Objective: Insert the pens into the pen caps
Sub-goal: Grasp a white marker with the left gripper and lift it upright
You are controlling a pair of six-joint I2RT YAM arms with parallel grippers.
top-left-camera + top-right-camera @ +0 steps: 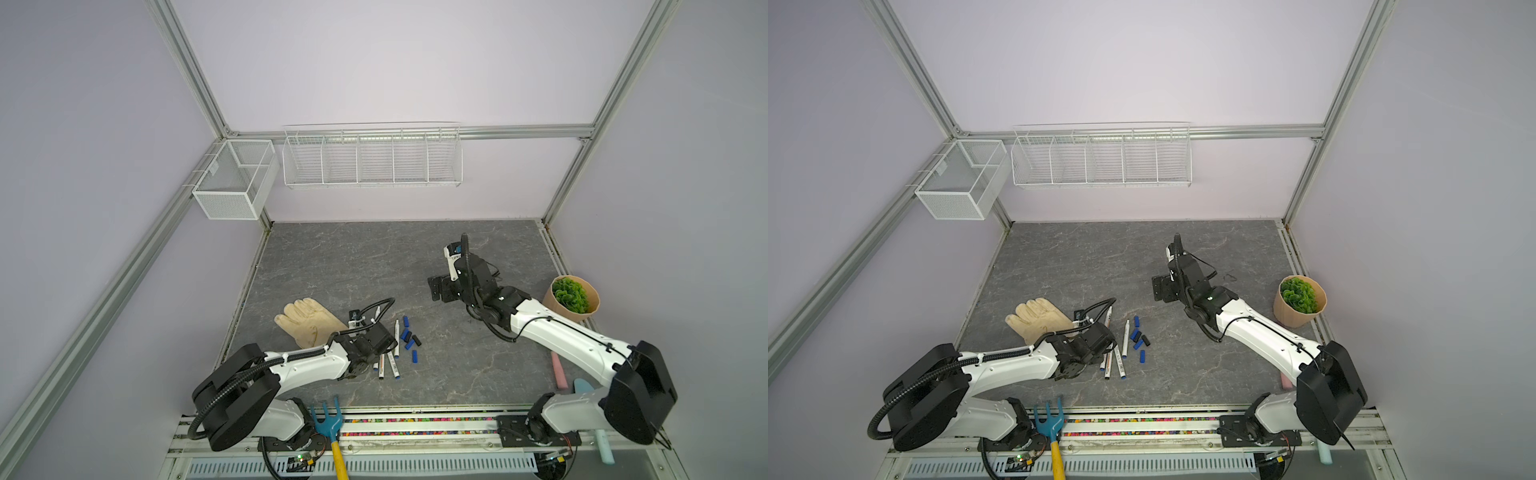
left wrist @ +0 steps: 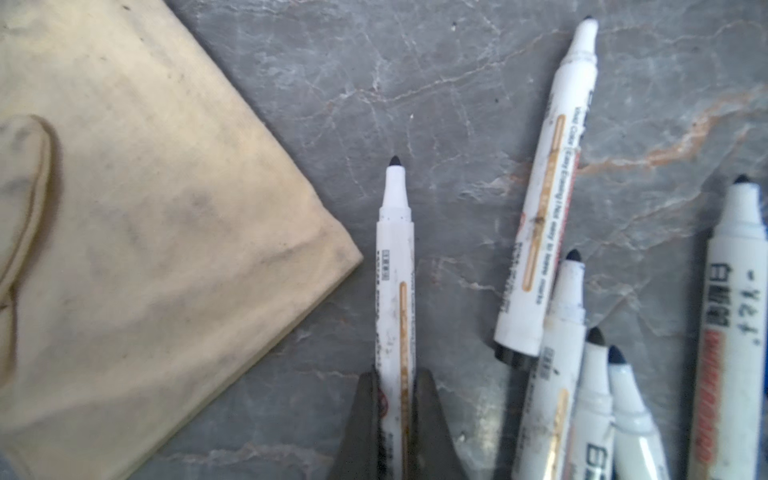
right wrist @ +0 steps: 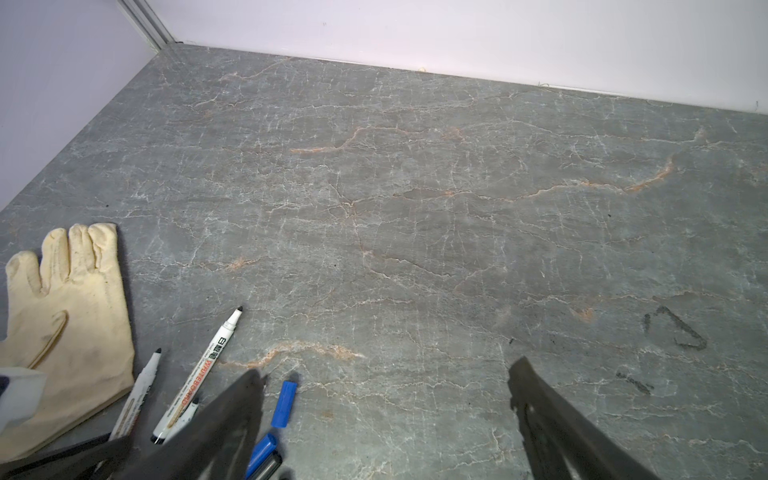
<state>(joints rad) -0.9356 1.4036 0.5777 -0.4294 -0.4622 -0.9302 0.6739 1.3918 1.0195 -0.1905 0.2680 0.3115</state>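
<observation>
The left claw (image 2: 397, 376) is clenching one pen (image 2: 395, 266). Its fingers (image 2: 361, 424) are pressing on either side of the lower barrel, and the black tip is pointing away from the wrist. Whether the pen is resting on the surface (image 2: 415, 104) or is lifted off it, I cannot tell. Just beside it the other pens (image 2: 540, 199) are lying uncapped in a loose fan, with a pale glove (image 2: 124, 208) on the opposite side.

The right claw (image 3: 385, 368) is hanging released and empty over bare surface. The pen caps (image 1: 409, 337) are lying near it, a blue cap (image 3: 284, 401) closest.

The step in hand seems to be picking up a first pen, since no pen is wearing a cap. Next, the right claw is probably needing to grasp a cap. Both arms would then be lining up the tip and the cap mouth on one axis before pushing them together.
</observation>
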